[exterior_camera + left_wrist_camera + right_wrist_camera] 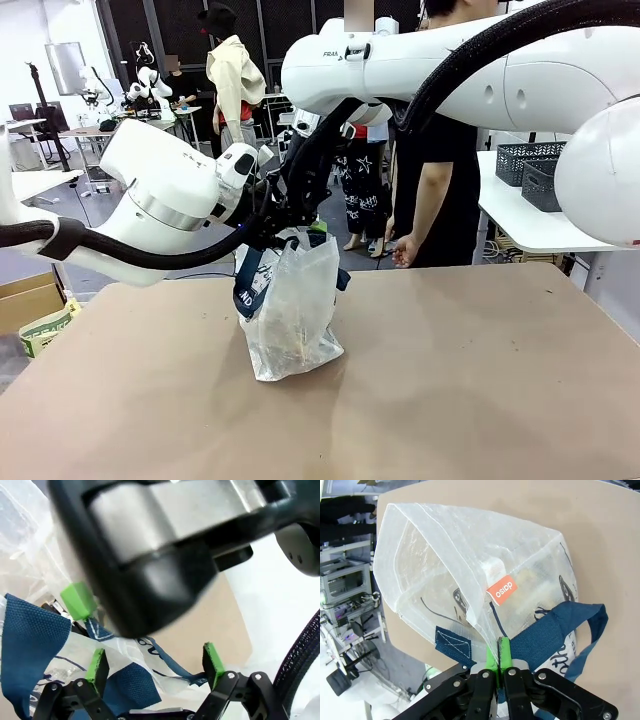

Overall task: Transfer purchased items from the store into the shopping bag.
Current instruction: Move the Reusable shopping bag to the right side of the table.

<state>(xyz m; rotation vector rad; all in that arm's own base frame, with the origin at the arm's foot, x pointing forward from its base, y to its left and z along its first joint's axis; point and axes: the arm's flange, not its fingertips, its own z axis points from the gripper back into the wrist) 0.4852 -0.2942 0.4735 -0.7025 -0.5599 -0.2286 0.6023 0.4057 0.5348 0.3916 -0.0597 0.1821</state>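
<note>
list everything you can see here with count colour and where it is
shopping bag: one, translucent white, standing mid-table
strap handles: two, navy blue, at the bag's top
orange tag: one, on a bag seam
purchased items: count unclear, pale shapes inside the bag
table: one, tan
dark baskets: two, on a white side table at right
person: one, black shirt, far side
left tool: one, black with green pads, open over the bag's top edge
right tool: one, black with green pads, shut on the bag's rim
</note>
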